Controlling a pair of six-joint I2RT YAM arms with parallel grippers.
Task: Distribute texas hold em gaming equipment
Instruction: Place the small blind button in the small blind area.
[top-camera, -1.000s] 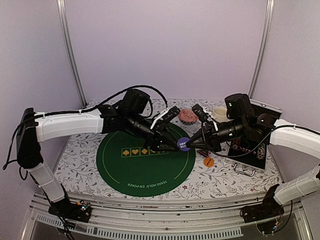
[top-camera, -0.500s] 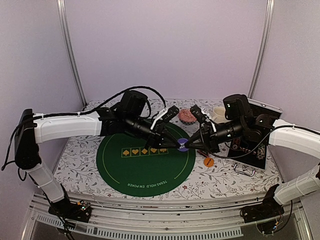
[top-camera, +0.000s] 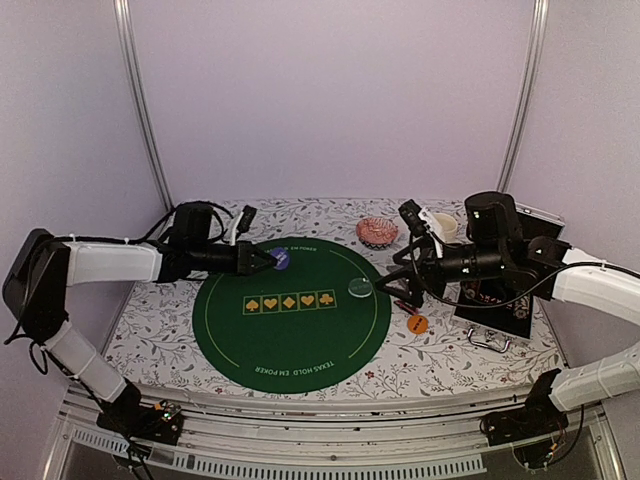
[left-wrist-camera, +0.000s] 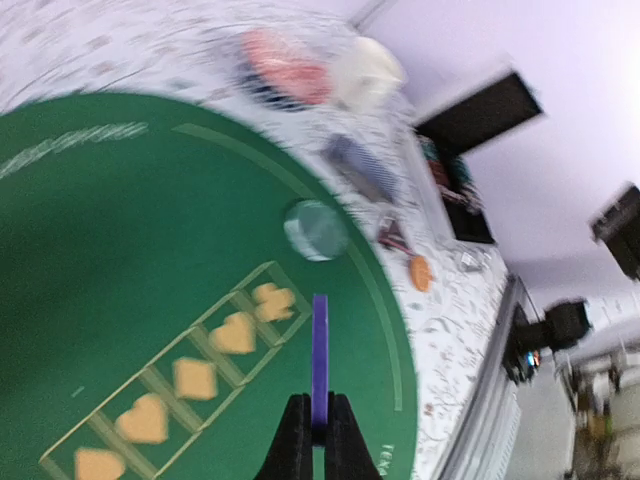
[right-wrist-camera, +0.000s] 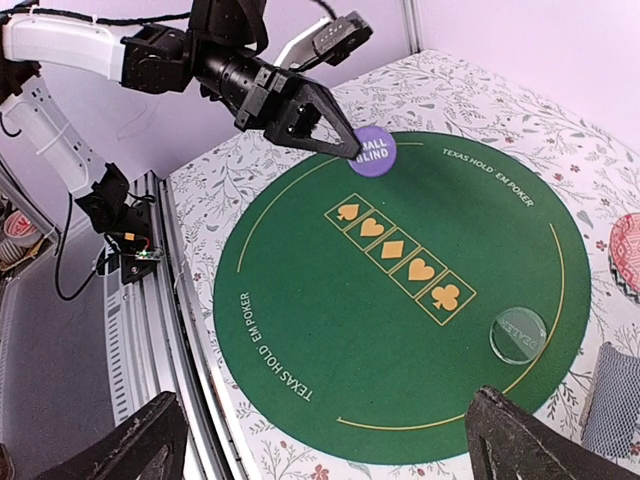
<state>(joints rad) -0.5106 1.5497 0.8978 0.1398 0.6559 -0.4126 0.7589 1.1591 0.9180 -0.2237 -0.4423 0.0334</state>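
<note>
Left wrist view: the left gripper (left-wrist-camera: 312, 440) stands at the bottom centre, its two black tapered fingers pressed onto a thin purple-blue disc, the blue button (left-wrist-camera: 319, 360), seen edge-on above the round green felt mat (left-wrist-camera: 120, 250). In the right wrist view the same button (right-wrist-camera: 371, 150) shows its flat face printed "SMALL BLIND", held at the mat's upper rim.

In the top external view the left gripper (top-camera: 266, 261) points toward the centre of the frame, its white-shelled arm stretched low and nearly level from the left edge.

The right gripper (right-wrist-camera: 325, 400) is spread wide, a dark finger in each lower corner of its own view. From above, the right gripper (top-camera: 398, 283) hangs over the mat's right rim, the arm bent at the elbow.

A clear, glassy pale-green button (top-camera: 360, 288) lies flat on the felt near that rim. A flat orange button (top-camera: 417, 324) rests on the floral-printed table (top-camera: 150, 320), just off the mat. Grey-blue cards (left-wrist-camera: 360, 168) and a black-and-red marker (left-wrist-camera: 392, 236) lie beside it.
</note>
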